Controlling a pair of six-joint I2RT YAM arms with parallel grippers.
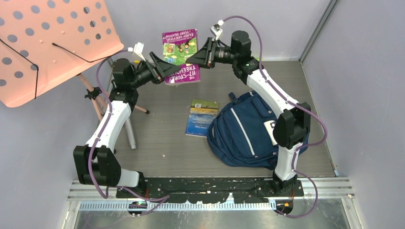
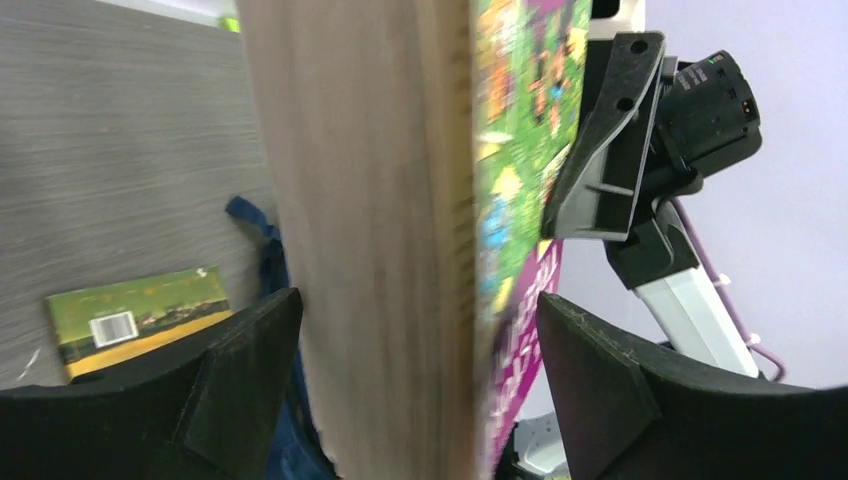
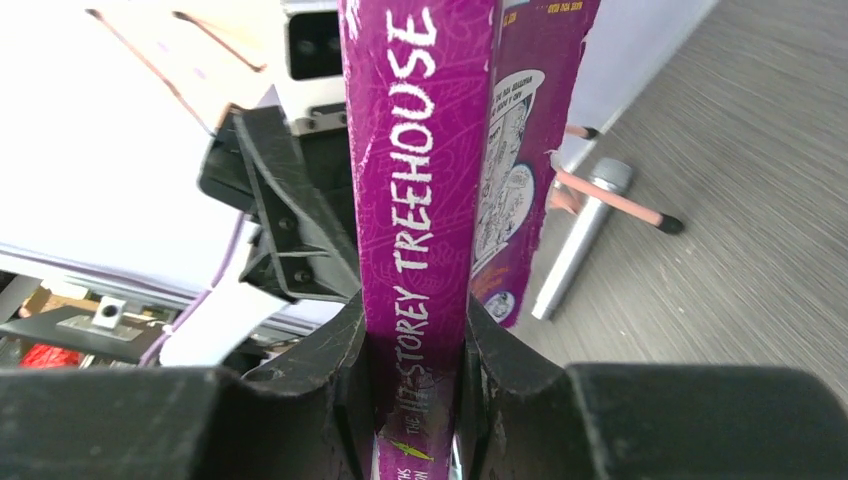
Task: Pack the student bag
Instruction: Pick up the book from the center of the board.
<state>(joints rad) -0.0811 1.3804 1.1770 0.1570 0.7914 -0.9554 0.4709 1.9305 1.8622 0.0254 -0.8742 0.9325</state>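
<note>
Now we note: right gripper [image 3: 415, 340] pinches thick glossy purple book [image 1: 180, 47] at spine; left gripper [image 2: 418, 320] spread, seemingly clear of pages.

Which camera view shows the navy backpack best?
The top external view: almost the whole navy backpack shows, the right arm covering one side. The left wrist view shows only a blue strap and edge; the right wrist view shows none of it.

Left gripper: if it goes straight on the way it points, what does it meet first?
Probably the purple book, whose page edge stands between the open fingers of the left gripper. Behind it is the right gripper, shut on the spine; how far is unclear.
</note>
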